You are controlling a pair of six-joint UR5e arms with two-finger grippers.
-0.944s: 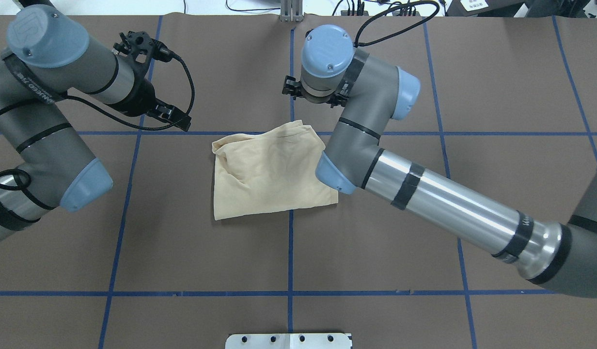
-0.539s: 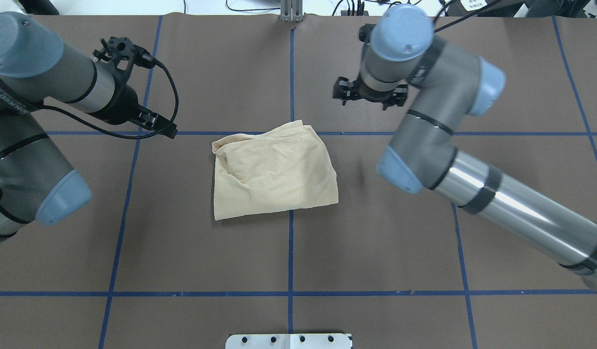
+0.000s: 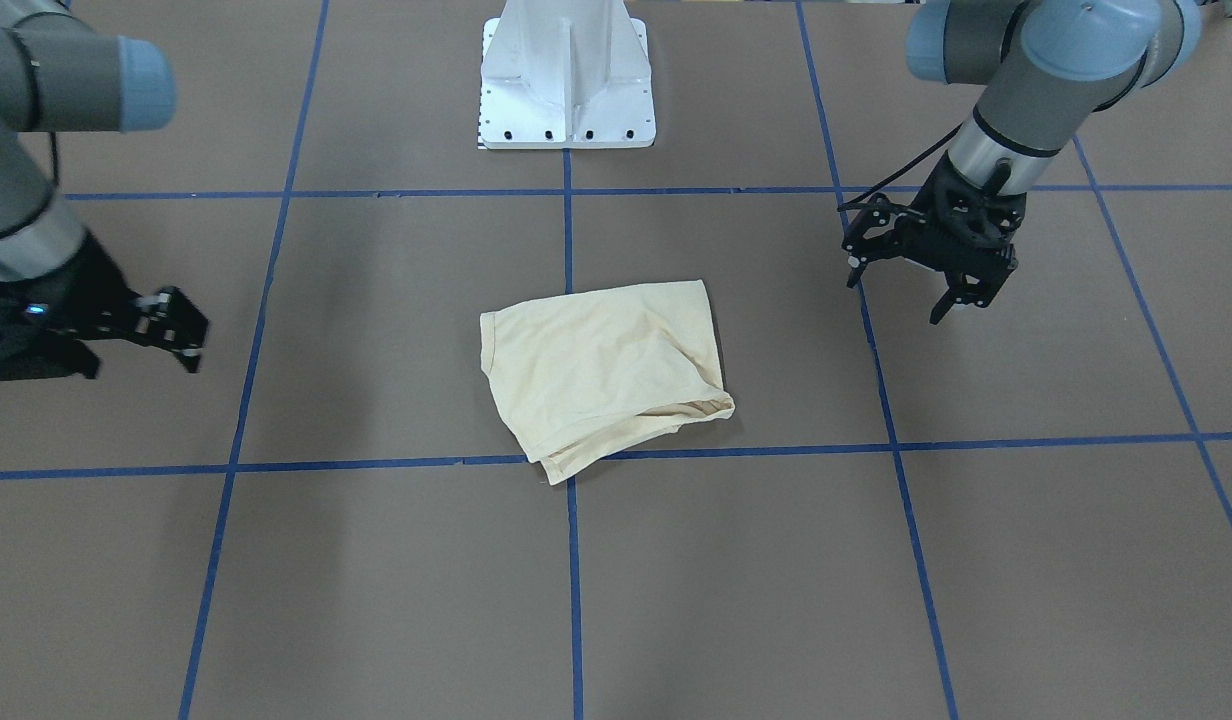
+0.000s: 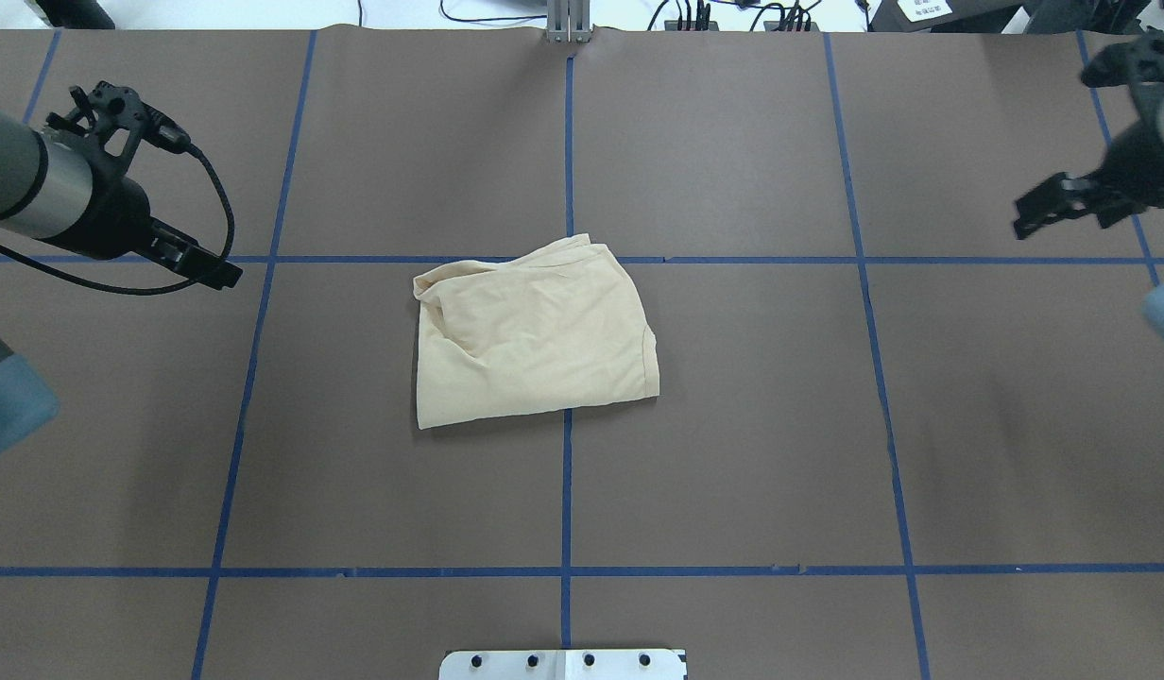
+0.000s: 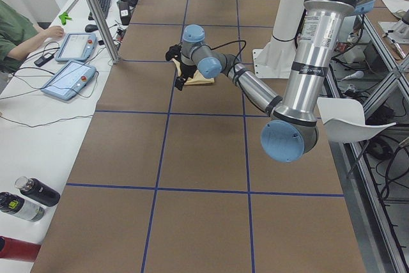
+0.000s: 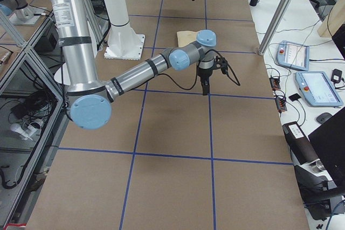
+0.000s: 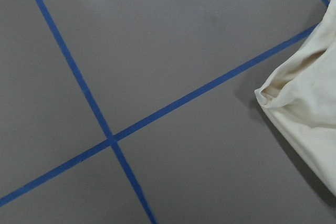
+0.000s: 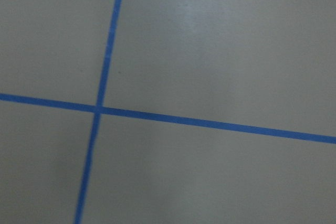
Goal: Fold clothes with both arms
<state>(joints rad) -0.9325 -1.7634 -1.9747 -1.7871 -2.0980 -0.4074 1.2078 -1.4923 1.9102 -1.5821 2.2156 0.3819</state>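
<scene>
**Jaws apart, nothing held**

The left gripper [image 3: 901, 292] and right gripper [image 3: 141, 362] hang spread and empty, well apart from the folded T-shirt [image 4: 535, 335] at mid table [image 4: 733, 425]. The left wrist view catches its corner; the right wrist view shows only blue tape [image 8: 210, 123].

Your brown counter [image 4: 733, 425] is crossed by a grid of blue tape lines [image 4: 566, 491]. In the front-facing view the white pedestal base [image 3: 566, 75] stands at twelve o'clock. From the left-end camera, two tablets [image 5: 68, 79] lie at ten o'clock beside a metal post [image 5: 96, 14]. A green sleeve [image 5: 16, 27] shows just past them, and bottles [image 5: 37, 191] lie at eight o'clock.
</scene>
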